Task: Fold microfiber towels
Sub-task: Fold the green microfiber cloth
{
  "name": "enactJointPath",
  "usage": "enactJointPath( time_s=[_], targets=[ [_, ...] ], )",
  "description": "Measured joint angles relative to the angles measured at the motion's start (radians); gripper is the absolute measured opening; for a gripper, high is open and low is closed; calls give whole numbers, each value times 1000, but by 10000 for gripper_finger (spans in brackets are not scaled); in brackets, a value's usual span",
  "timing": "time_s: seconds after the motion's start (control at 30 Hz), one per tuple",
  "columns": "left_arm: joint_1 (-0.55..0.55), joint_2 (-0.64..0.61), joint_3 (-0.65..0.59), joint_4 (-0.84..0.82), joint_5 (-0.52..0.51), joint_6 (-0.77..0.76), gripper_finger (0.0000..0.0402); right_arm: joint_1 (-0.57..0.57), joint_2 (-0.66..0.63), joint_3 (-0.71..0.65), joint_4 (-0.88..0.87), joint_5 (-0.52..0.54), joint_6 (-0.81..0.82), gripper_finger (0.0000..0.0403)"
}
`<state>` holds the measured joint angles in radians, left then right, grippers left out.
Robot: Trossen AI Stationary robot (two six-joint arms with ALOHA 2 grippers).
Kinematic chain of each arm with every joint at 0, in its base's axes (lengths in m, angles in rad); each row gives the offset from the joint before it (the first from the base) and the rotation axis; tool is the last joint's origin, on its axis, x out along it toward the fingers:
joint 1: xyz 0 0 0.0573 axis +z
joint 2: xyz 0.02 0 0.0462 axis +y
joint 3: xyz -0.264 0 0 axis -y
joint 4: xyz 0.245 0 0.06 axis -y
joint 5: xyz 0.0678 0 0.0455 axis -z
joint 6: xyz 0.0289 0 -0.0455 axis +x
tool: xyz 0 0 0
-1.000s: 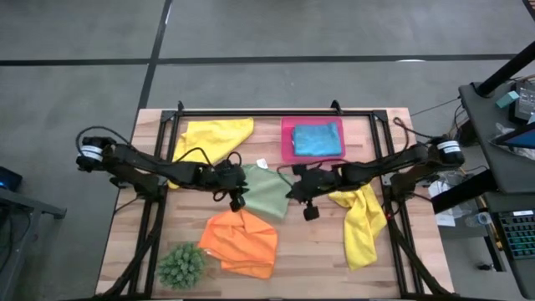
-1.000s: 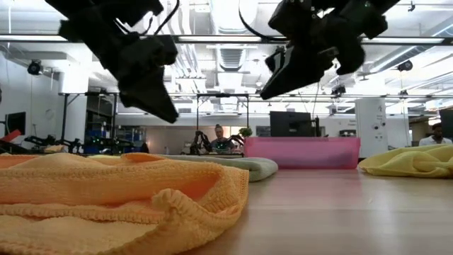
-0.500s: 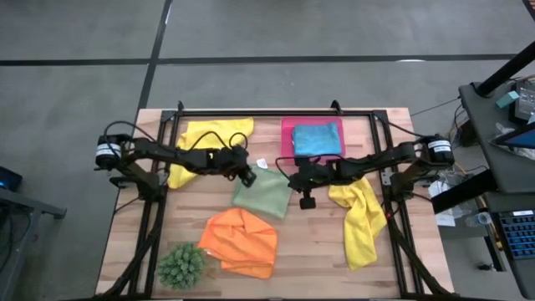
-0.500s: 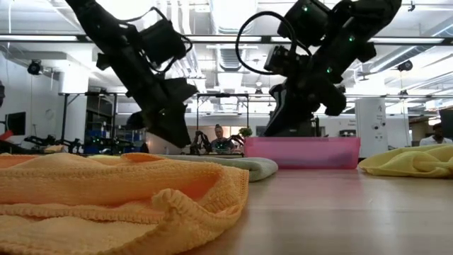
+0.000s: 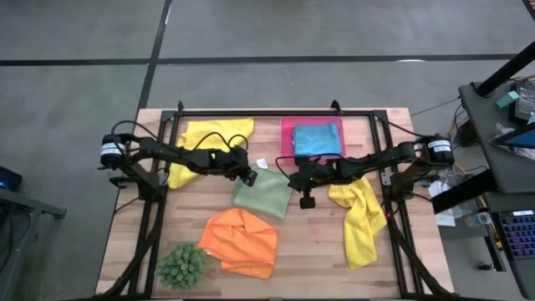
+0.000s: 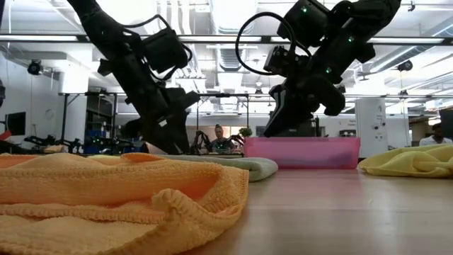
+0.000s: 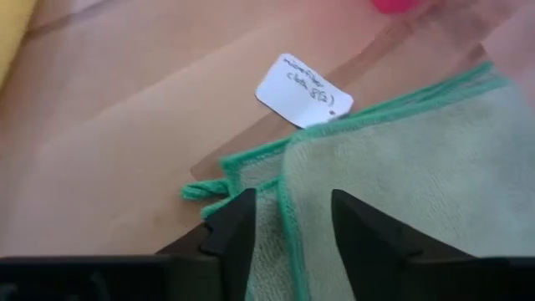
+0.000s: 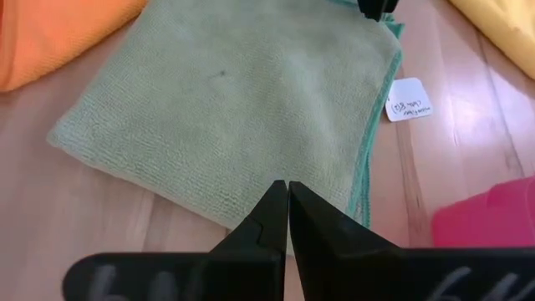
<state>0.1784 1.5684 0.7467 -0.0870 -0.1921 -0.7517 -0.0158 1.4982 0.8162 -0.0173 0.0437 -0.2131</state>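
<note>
The sage green towel (image 5: 264, 197) lies flat and folded on the table's middle, a white label (image 7: 303, 90) beside its far left corner. My left gripper (image 5: 249, 178) stands open at that corner (image 7: 251, 163), one finger on either side of the green-edged fold. My right gripper (image 5: 306, 201) is shut and hovers by the towel's right edge (image 8: 288, 194). An orange towel (image 5: 239, 243) lies crumpled near the front. Yellow towels lie at the far left (image 5: 211, 136) and at the right (image 5: 361, 219). A blue towel (image 5: 318, 139) rests on the pink tray. My left gripper comes at the green towel's far left corner (image 7: 267, 180) slanting down from the table's left. Whether its fingertips (image 7: 238, 219) touch the cloth, I cannot tell.
The pink tray (image 5: 287, 142) stands at the far edge, just behind my right gripper. A spiky green plant ball (image 5: 181, 265) sits at the near left corner. Bare wood shows between the orange towel and the right yellow towel.
My left gripper has gone down and toward the table's far edge, from beside the orange towel to the green towel's far left corner, rolling its wrist on the way. My right gripper has sunk a little toward the green towel's right edge and stays shut.
</note>
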Motion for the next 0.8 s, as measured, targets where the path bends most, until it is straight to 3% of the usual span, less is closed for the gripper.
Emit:
enactJointPath(
  time_s=[0.17,0.3,0.8],
  targets=[
    [0,17,0,5,-10,-14,186,0,0,0,0,0,-2,9],
    [-9,38,3,21,-3,-27,189,0,0,0,0,-1,-4,9],
    [-49,43,22,26,1,-11,109,0,0,1,0,0,-4,9]
  ],
)
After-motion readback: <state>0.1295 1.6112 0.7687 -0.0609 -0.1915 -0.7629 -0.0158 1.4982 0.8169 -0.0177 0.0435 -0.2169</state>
